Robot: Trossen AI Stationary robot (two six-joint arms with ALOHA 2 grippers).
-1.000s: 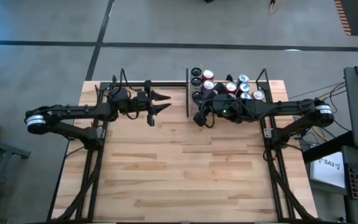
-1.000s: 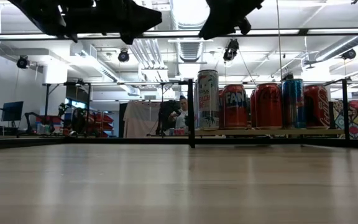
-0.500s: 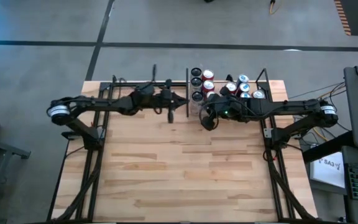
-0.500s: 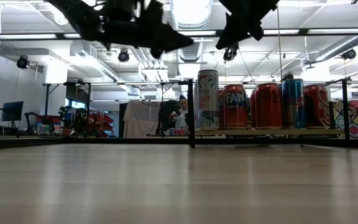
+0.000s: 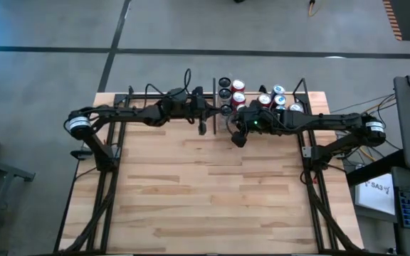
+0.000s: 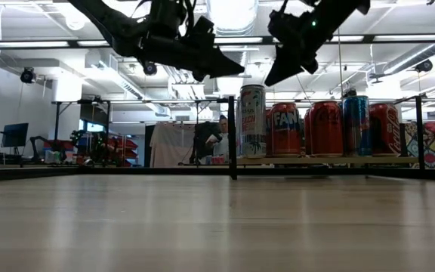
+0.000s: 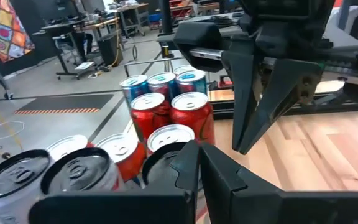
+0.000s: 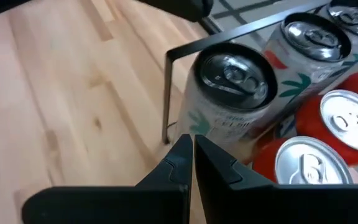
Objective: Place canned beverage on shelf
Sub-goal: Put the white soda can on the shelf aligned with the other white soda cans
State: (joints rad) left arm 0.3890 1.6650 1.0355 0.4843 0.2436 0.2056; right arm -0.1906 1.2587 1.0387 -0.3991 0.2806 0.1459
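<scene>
Several cans stand upright on the shelf (image 5: 214, 89) at the table's far right: a tall white can (image 6: 252, 121) at its left end, then red cans (image 6: 325, 128) and a blue one (image 6: 356, 125). My left gripper (image 5: 203, 122) is shut and reaches across the shelf's black rod, pointing toward the cans (image 7: 166, 109). My right gripper (image 5: 236, 135) is shut too. It hangs over the shelf's near left corner, tipped downward, with the tall white can (image 8: 229, 93) just beyond its fingertips. Neither gripper holds anything.
The butcher-block tabletop (image 5: 212, 192) stretches bare toward the near edge. The two grippers (image 6: 236, 69) (image 6: 270, 79) hang close together above the shelf's left post (image 6: 232, 136). A person shows in the room behind the table (image 6: 219, 136).
My left gripper has swung toward the table's right, across the shelf's left rod, and has shut from a spread-fingered stance. My right gripper has sunk lower and tipped further downward over the shelf's near left corner. The cans have stayed put.
</scene>
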